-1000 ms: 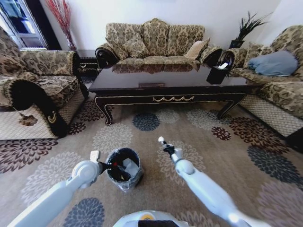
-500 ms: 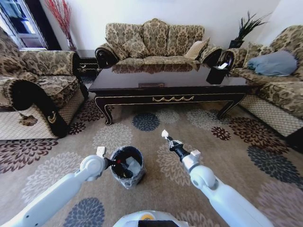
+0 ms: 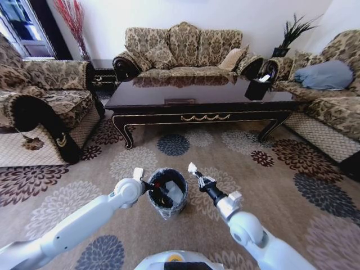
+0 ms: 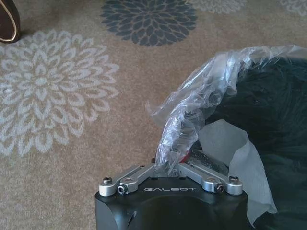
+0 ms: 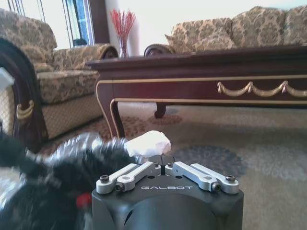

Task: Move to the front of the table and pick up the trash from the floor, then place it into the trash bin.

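The trash bin, black with a shiny bag liner, stands on the carpet between my arms. My left gripper is shut on the bin's rim and liner. Inside lie a white tissue and a red-capped bottle. My right gripper is shut on a crumpled white piece of trash, just right of the bin's rim and slightly above it. In the right wrist view this piece of trash sits at the fingertips with the bin beside it. The table stands ahead.
Patterned sofas ring the table: an armchair on the left, a sofa behind, another with a blue cloth on the right. A black box sits on the table. Open flowered carpet lies to the right.
The left arm has carried the bin to the right, toward the right gripper. The right arm has drawn back and left, bringing the white piece close to the bin's rim.
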### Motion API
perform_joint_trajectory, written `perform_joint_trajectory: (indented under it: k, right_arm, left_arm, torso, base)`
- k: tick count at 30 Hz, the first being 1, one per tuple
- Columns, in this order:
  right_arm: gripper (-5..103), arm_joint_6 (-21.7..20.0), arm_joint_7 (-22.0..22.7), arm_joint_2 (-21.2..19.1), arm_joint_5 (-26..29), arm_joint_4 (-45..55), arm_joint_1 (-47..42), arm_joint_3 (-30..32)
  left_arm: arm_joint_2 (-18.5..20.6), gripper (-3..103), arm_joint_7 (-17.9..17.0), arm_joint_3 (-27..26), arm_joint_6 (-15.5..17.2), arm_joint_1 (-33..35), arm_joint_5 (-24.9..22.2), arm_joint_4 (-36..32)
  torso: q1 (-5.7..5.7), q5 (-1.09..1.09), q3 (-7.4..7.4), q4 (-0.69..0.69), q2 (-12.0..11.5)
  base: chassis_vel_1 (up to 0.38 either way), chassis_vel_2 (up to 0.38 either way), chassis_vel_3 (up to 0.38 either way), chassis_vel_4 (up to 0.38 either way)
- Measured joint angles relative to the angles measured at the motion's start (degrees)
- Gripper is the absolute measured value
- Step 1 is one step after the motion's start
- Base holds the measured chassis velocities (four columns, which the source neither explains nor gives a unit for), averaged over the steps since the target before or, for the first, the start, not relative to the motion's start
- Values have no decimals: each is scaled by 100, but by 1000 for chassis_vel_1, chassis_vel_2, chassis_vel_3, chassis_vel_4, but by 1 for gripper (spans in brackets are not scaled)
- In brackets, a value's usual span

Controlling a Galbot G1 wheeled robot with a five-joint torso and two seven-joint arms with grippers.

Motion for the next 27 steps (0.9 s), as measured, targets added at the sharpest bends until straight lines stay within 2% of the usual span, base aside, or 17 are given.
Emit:
perform_joint_trajectory:
  k: [8,13,14,15,16,19,21,22,23,25,26,27]
  right_arm:
    - [0,-2,8,189,-186,105,-126,-242]
    - [0,10,3,274,-353,164,-309,-161]
    - [5,10,1,296,-372,199,-350,-149]
    - [5,10,1,296,-372,199,-350,-149]
    - [13,11,-9,311,-418,260,-415,-149]
    - [2,24,-67,336,-690,417,-659,-185]
    - [2,34,-83,345,-796,463,-770,-196]
    - [-2,51,-93,357,-906,500,-893,-199]
    - [4,93,-105,370,-1064,525,-1041,-198]
    - [4,125,-119,374,-1166,540,-1136,-190]
    - [14,154,-136,377,-1259,556,-1230,-177]
    - [20,177,-150,378,-1331,578,-1321,-161]
  left_arm:
    - [99,0,-100,16,-19,76,-30,-127]
    - [125,0,-127,33,-19,17,-83,-156]
    - [126,0,-129,40,-19,12,-90,-157]
    - [126,0,-129,40,-19,12,-90,-157]
    - [121,0,-133,51,-19,11,-90,-153]
    - [26,0,-149,85,-19,11,-71,-90]
    - [-18,0,-155,94,-19,12,-66,-74]
    - [-71,0,-162,106,-19,13,-59,-60]
    - [-122,0,-172,116,-19,14,-55,-49]
    - [-156,0,-178,124,-19,13,-51,-42]
    - [-186,0,-184,131,-19,13,-44,-34]
    - [-217,0,-190,140,-19,13,-34,-23]
  torso:
    - [0,-1,0,2,0]
    - [0,-2,0,0,0]
    - [0,-1,0,-1,0]
    - [0,-1,0,-1,0]
    - [0,-1,0,1,0]
    - [0,-1,0,2,0]
    - [0,-1,0,1,0]
    - [0,-1,0,0,0]
    - [0,-2,0,-1,0]
    - [0,-1,0,-1,0]
    - [0,-1,0,-1,1]
    - [0,-1,0,-1,0]
  base:
    - [0,0,0,0]
    - [0,0,0,0]
    - [0,0,0,0]
    - [0,0,0,0]
    - [0,0,0,0]
    - [0,0,0,0]
    - [0,0,0,0]
    - [0,0,0,0]
    - [0,0,0,0]
    - [0,0,0,0]
    - [0,0,0,0]
    - [0,0,0,0]
